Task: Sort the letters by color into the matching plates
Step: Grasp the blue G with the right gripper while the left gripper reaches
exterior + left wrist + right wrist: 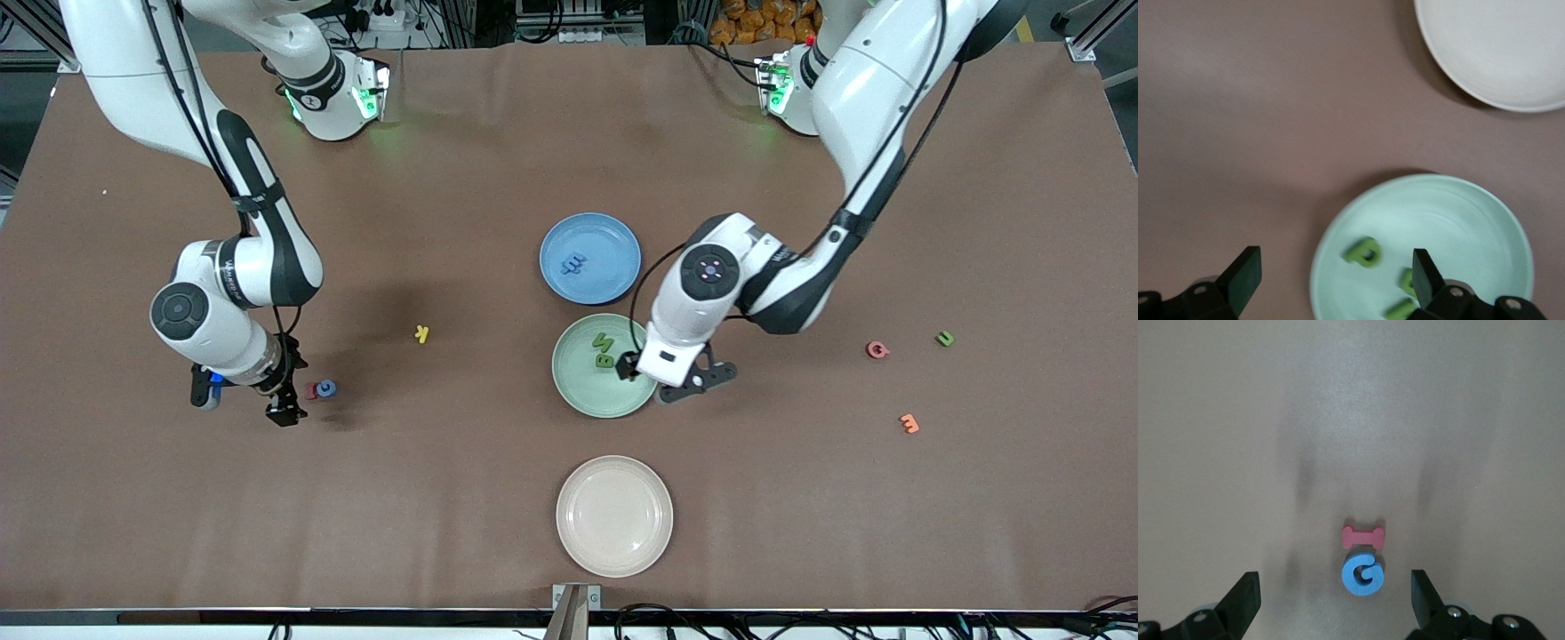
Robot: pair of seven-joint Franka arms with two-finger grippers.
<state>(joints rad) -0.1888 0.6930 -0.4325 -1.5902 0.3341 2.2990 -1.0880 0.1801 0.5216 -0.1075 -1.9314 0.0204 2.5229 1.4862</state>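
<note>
The right claw (286,402) is hanging low over the bench (444,498) at the lower left of the front frame, fingers spread apart and holding nothing. Just beside it, a blue letter (327,388) is lying on the bench, touching a red letter (312,391). In the right wrist view, the blue letter (1363,575) is sitting between the two open fingers (1241,603), with the red letter (1363,537) against it.

A yellow letter (422,333) is lying alone left of frame centre.

At centre frame, the blue plate (590,258) is holding blue letters (574,264). Directly below it in the frame, the green plate (605,365) is holding green letters (604,350). The cream plate (614,516) is sitting lowest in the frame.

The left claw (667,380) is hovering over the edge of the green plate, fingers standing apart and gripping nothing. In the left wrist view, the green plate (1451,213) is lying beneath the open fingers (1245,277), carrying three green letters, one of which (1363,252) is fully visible.

At the right of the frame, a red letter (877,350), a green letter (945,339) and an orange letter (909,423) are lying on the bench, well apart from the plates.
</note>
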